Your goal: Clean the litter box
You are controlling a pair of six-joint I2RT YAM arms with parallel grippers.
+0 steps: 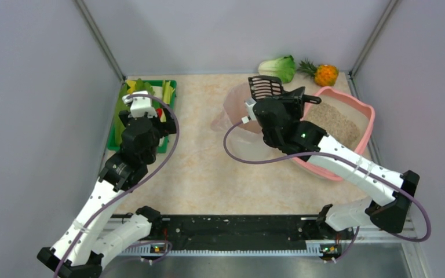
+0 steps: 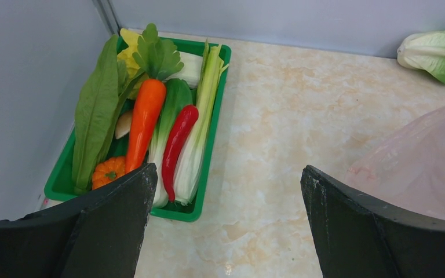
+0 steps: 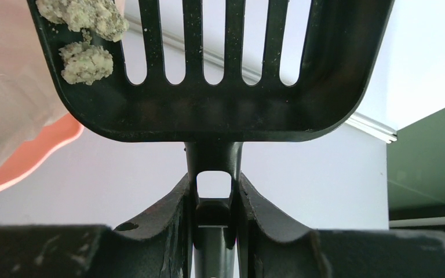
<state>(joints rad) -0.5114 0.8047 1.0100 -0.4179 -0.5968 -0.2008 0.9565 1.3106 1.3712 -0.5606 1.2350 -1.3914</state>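
Two grey litter clumps [image 3: 85, 61] sit in the black slotted plastic scoop [image 3: 208, 116], clamped by the outstretched right gripper [image 3: 213, 194] left of the shallow pink plastic litter box [image 1: 364, 110]; the left gripper [image 2: 227, 174] hangs wide open.

The litter box [image 1: 368, 132] is a shallow pink plastic tray with rounded corners and a raised rim. It lies flat at the right of the top view, set at a slant to the frame's edges. Beige sandy granules [image 1: 337, 123] cover its floor, and its lower-left part is hidden.
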